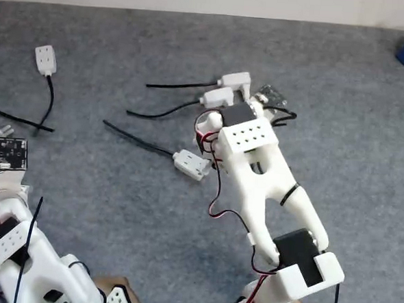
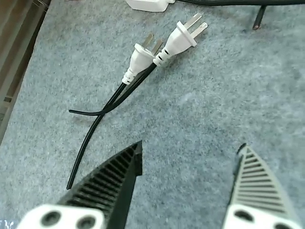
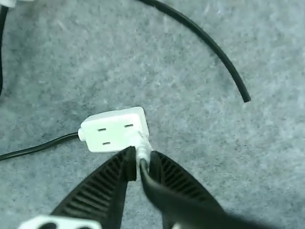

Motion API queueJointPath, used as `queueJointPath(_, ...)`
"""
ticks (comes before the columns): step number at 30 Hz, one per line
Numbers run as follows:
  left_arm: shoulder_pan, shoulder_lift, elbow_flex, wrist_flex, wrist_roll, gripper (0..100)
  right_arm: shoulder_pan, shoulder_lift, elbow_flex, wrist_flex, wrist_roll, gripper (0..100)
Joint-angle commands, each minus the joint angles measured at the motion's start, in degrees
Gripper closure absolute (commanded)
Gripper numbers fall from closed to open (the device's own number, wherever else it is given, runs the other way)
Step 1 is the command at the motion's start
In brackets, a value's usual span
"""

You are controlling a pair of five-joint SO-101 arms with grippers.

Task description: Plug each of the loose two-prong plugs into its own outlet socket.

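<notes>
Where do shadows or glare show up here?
High view: soft even light, faint shadow beneath the white plastic arm. Left wrist view: two white two-prong plugs cast soft shadows, no glare. Right wrist view: slight shadow under the white outlet block, whose white plug the jaws pinch.

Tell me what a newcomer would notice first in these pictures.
The right tool is clamped on a white plug at the end of a white outlet socket on the grey carpet. Ahead of the open left tool, two loose two-prong plugs lie side by side, prongs bare.
</notes>
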Motion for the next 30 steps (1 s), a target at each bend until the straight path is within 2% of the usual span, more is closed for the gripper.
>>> queueJointPath(1, 0.48, -0.13, -0.31, -1.05, -0.26, 70, 0.66, -0.22, -1.1, 0.57, -0.79, 99.1)
queueJointPath(16, 0.4, -0.13, -0.22, -1.05, -0.26, 70, 1.01, 0.13, -2.33, 0.04, -3.6, 99.1)
queueJointPath(19, 0.4, -0.13, -0.13, -1.05, -0.26, 70, 1.01, 0.31, -2.15, -2.68, -3.6, 99.1)
queueJointPath(24, 0.4, -0.13, 0.66, -1.05, -0.26, 70, 0.92, 4.88, -2.42, -3.47, -3.6, 99.1)
queueJointPath(30, 0.48, -0.13, 0.66, -1.05, -0.26, 70, 1.01, 8.4, -8.66, 2.68, -3.6, 99.1)
